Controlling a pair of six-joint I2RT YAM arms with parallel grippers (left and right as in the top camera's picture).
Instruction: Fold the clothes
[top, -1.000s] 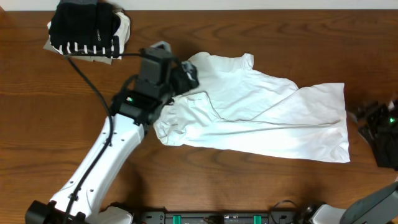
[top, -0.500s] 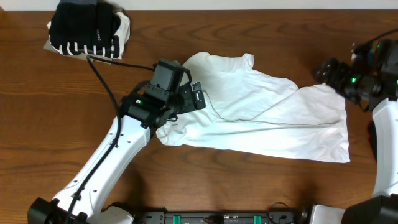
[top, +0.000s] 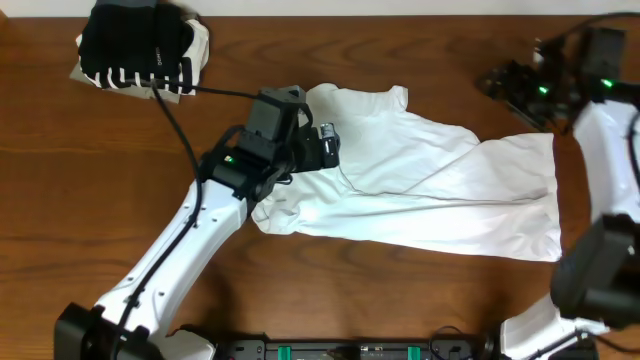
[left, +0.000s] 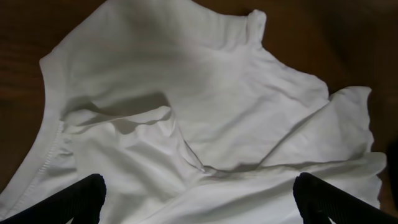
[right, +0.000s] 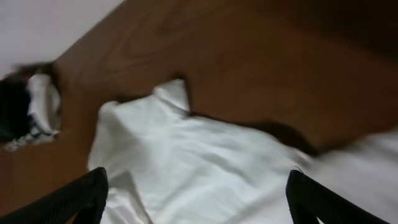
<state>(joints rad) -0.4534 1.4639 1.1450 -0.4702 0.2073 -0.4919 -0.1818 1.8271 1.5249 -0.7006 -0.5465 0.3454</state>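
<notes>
2 grippers are seen with fingers spread wide, nothing clamped. The left gripper (top: 325, 148) is held over the collar end of the white T-shirt (top: 430, 190), which is laid crumpled mid-table (top: 330, 300). The right gripper (top: 500, 82) is held above bare wood beyond the shirt's far right corner. Black and striped clothes (top: 140, 48) are piled far left.

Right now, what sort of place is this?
Probably a robotics lab bench: robot arms over a wooden table, a white T-shirt spread out, darker clothes piled at one corner.
</notes>
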